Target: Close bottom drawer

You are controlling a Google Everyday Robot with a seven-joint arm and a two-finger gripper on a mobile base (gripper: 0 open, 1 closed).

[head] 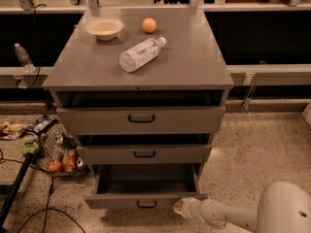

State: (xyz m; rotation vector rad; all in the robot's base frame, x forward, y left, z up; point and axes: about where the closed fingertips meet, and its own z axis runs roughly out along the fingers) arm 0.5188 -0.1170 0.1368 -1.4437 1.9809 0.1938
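Grey metal bottom drawer [146, 184] pulled well out, lowest in cabinet [204, 72]. Pale gripper [181, 207] low at right end of drawer's front panel, apparently touching, likely placed to push it inward. Claw state: cannot tell.

White arm [233, 216] stretched low from the view's right, gripper [181, 207] at its tip, bottom centre

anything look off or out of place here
The bottom drawer stands pulled far out, with the gripper at its front right corner. On the cabinet top, a water bottle lies on its side.
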